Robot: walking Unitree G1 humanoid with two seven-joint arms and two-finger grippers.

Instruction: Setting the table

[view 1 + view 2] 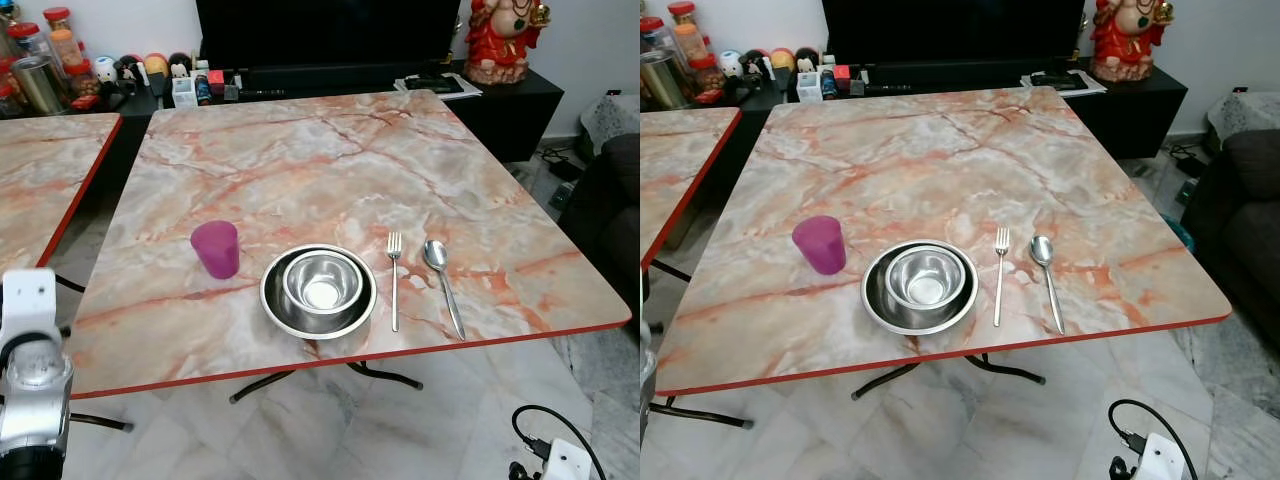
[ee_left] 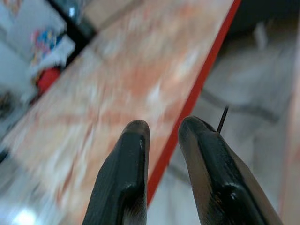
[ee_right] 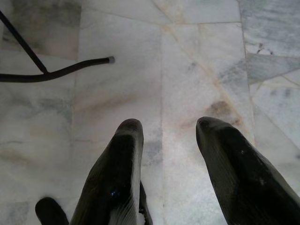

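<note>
Bowl (image 1: 320, 283) sits in bigger bowl (image 1: 318, 292) near table's front edge; both jaws apart.

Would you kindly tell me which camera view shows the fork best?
The right eye view: the fork lies whole and nearer mid-frame, between the bowls and the spoon. The left eye view shows it equally whole. The wrist views show blurred table edge and floor.

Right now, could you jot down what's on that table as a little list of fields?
table: marble-look top with red edge
cup: purple cup, upright, left of the bowls
bowls: small steel bowl nested in a bigger one, near the front edge
fork: fork, right of the bowls
spoon: spoon, right of the fork
jaws: both open, holding nothing
</note>
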